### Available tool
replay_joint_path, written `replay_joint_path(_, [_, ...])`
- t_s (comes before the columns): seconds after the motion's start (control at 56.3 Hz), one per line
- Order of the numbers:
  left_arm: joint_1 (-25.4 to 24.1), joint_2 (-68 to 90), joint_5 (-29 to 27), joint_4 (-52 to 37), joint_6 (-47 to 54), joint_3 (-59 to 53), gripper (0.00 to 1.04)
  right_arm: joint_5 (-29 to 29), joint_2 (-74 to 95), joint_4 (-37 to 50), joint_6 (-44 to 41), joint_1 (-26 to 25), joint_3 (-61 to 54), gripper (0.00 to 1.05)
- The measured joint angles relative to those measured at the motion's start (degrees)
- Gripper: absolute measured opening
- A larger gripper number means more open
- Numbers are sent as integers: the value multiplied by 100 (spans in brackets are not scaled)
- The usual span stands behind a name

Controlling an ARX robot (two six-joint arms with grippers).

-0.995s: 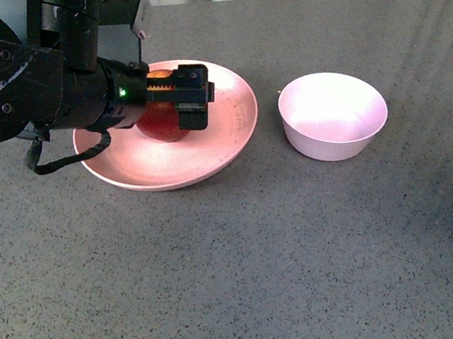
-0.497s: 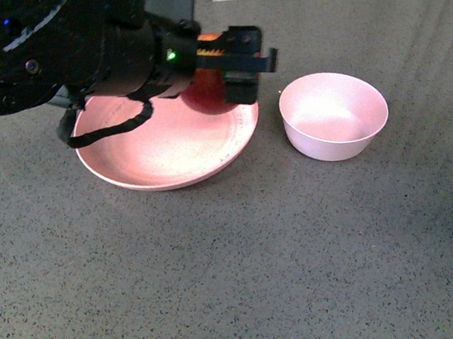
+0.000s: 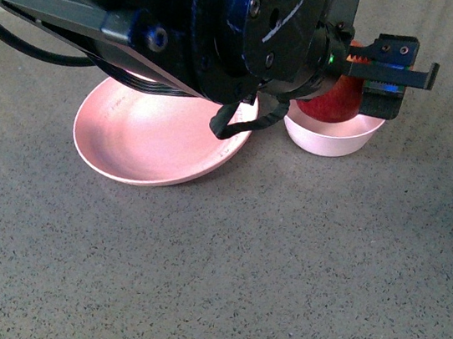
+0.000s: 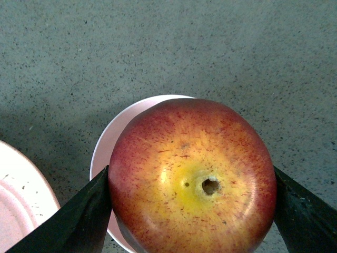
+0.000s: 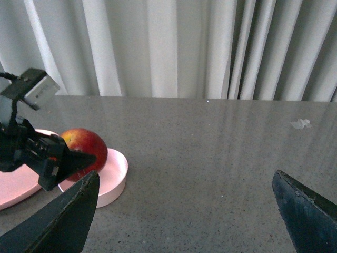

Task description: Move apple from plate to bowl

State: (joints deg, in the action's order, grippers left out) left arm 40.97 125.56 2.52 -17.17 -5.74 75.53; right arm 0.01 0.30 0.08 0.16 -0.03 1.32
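Apple (image 3: 337,103), dark red with a yellow patch around its stem dimple, is held over the mouth of a small pale-pink bowl (image 3: 332,139), pinched on two sides by the black fingers (image 4: 79,219) of the robot's left gripper (image 3: 370,82). The fruit's dimple faces the left wrist camera, and the bowl's rim shows behind it. From the front, the apple's lower part sits at about rim level; whether it touches the bowl cannot be told. A wide, shallow pink plate (image 3: 138,144) lies just beside the bowl, on the robot's left, on the speckled grey bench (image 3: 223,263), with the bulky left arm reaching across above it. The right gripper (image 5: 181,221) is well apart from the bowl, its fingers spread wide with only bare bench between them. Pale curtains (image 5: 158,47) hang behind the bench's far edge
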Motion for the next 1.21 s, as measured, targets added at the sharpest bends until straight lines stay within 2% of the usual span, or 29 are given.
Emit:
replay_joint_path(0.231, [-57,326,11,144,-2,273,75,0,0,0,0,0,0,96])
replay_joint_path(0.391, [-66,328,46,129,-13,308,98,0,0,0,0,0,0,96])
replay_joint_path(0.746, [-225,-520,199,-402,-466,-450,96,0,0,0,0,0,0,96])
replay_joint_path(0.87, [-645,-1714,328,-898,-791,-1386,96,0,0,0,0,0,0,96])
replay_joint_path(1.101, [-1532,-3274,553,-1272,-1102,-2796,96,0,0,0,0,0,0,96])
replay_joint_path(1.172, [-1718,-3733,-791,-2282,-616,-3484,86,-7,0,0,0,0,0,96])
replay_joint_path(1.208, [-1849,-3965,-1274,-2736,-365,-3832,80,-17,0,0,0,0,0,96])
